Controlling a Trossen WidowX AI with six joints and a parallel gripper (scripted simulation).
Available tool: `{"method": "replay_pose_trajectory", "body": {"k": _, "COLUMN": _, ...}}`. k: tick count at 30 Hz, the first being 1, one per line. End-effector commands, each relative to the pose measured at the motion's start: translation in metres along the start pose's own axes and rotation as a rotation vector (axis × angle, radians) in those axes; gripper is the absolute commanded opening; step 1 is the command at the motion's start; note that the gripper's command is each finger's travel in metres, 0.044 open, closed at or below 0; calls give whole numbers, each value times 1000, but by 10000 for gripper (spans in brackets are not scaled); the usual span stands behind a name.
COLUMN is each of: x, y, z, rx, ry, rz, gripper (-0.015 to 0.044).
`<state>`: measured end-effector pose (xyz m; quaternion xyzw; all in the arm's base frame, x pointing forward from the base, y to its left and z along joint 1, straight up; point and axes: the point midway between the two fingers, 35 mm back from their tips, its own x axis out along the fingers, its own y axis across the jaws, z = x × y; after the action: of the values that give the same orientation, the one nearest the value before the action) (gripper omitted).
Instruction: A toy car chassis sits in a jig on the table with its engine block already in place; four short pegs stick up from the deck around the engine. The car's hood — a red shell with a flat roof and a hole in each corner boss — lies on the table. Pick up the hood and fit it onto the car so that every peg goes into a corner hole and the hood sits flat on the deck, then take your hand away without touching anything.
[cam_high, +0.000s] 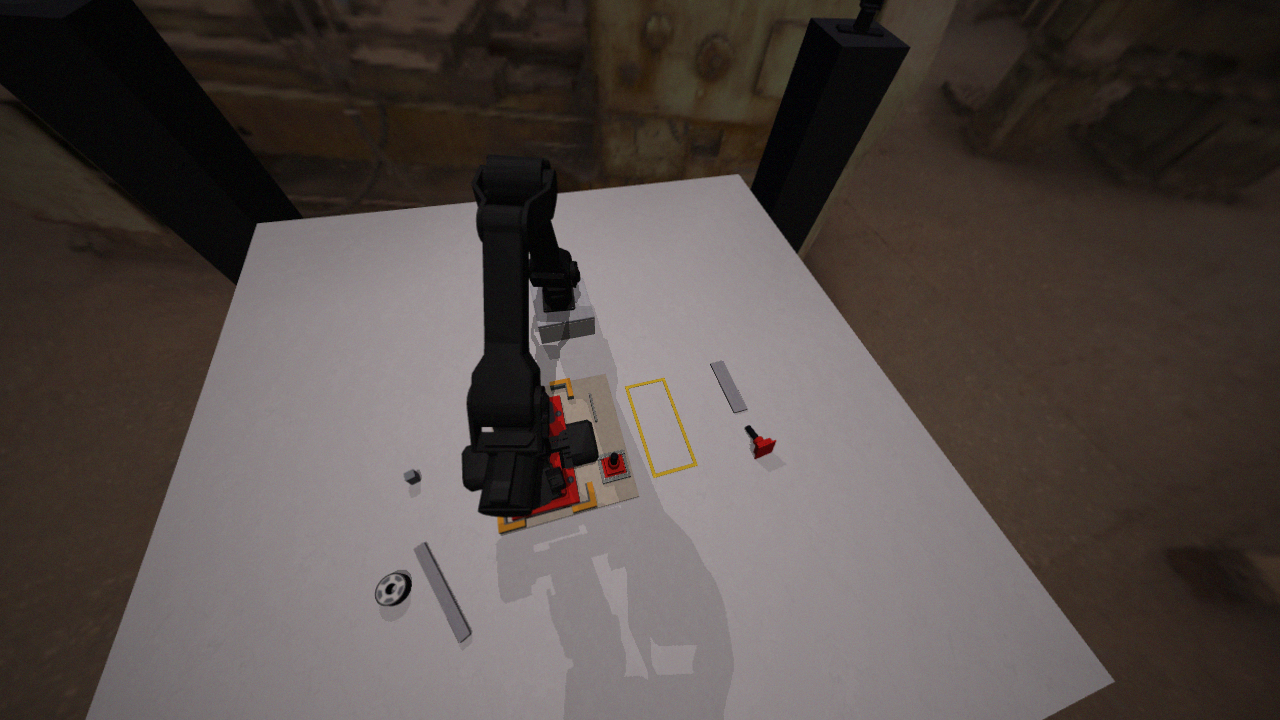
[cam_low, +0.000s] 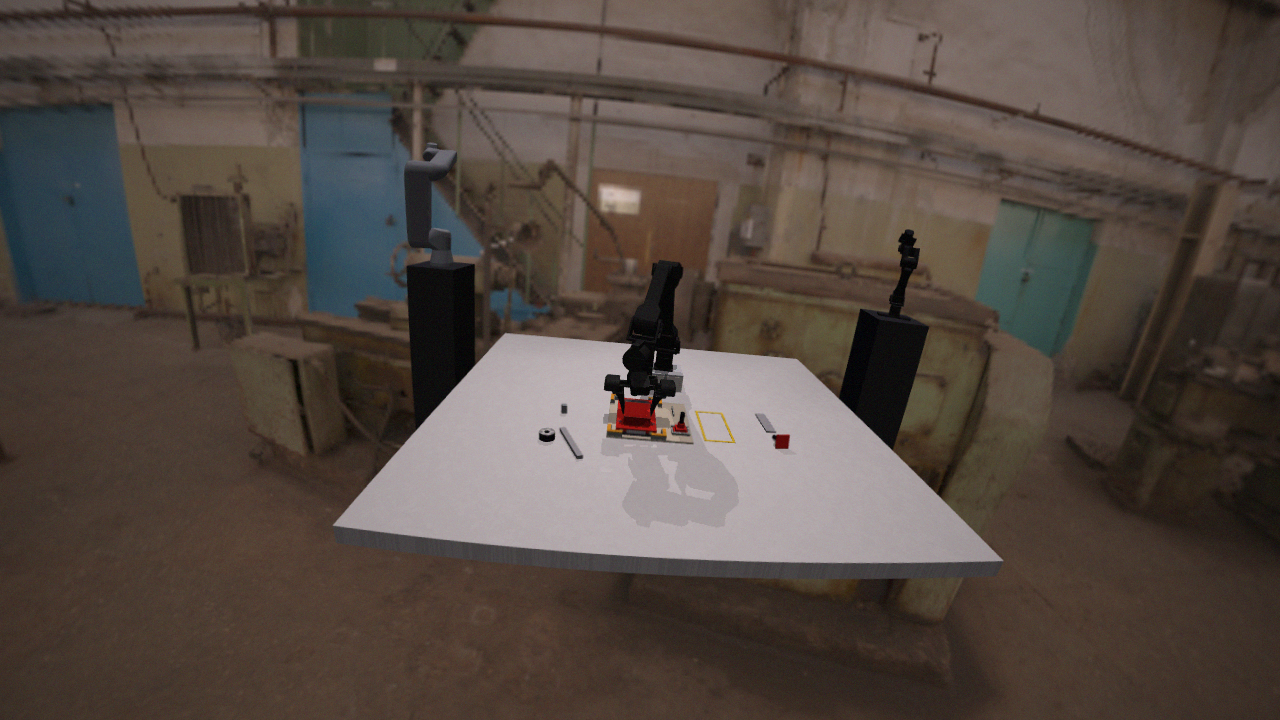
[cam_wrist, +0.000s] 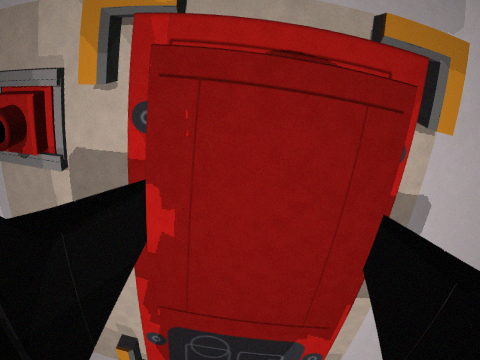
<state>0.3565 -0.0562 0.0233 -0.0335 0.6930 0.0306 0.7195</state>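
Note:
The red hood (cam_low: 637, 409) (cam_wrist: 275, 200) is between the fingers of my gripper (cam_low: 640, 410) (cam_wrist: 262, 208), which is shut on its two long sides. The hood is over the red chassis (cam_high: 563, 495) (cam_wrist: 250, 27), roughly in line with it. In the wrist view a strip of chassis shows past the hood's top and left edges. The chassis lies in the jig (cam_high: 617, 420) (cam_wrist: 95, 120) between orange corner brackets. The pegs, the engine block and the corner holes are hidden. I cannot tell whether the hood touches the deck.
A red part with a black stem (cam_high: 614, 463) (cam_low: 681, 426) stands in a square holder on the jig. To the right are a yellow outline (cam_high: 633, 420), a grey bar (cam_high: 728, 386) and another red part (cam_high: 763, 446). To the left are a small cube (cam_high: 411, 476), a wheel (cam_high: 392, 589) and a longer bar (cam_high: 442, 591).

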Motion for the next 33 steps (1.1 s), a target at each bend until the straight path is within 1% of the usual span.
{"method": "replay_pose_trajectory", "body": {"k": 1, "x": 0, "y": 0, "z": 0, "rx": 0, "ry": -1, "rz": 0, "gripper": 105}}
{"method": "replay_pose_trajectory", "body": {"k": 14, "x": 0, "y": 0, "z": 0, "rx": 0, "ry": -1, "rz": 0, "gripper": 440}}
{"method": "replay_pose_trajectory", "body": {"k": 17, "x": 0, "y": 0, "z": 0, "rx": 0, "ry": -1, "rz": 0, "gripper": 440}}
{"method": "replay_pose_trajectory", "body": {"k": 19, "x": -7, "y": 0, "z": 1, "rx": 0, "ry": 0, "rz": 0, "gripper": 440}}
{"method": "replay_pose_trajectory", "body": {"k": 26, "x": -70, "y": 0, "z": 1, "rx": 0, "ry": 4, "rz": 0, "gripper": 440}}
{"method": "replay_pose_trajectory", "body": {"k": 33, "x": -72, "y": 0, "z": 1, "rx": 0, "ry": 4, "rz": 0, "gripper": 440}}
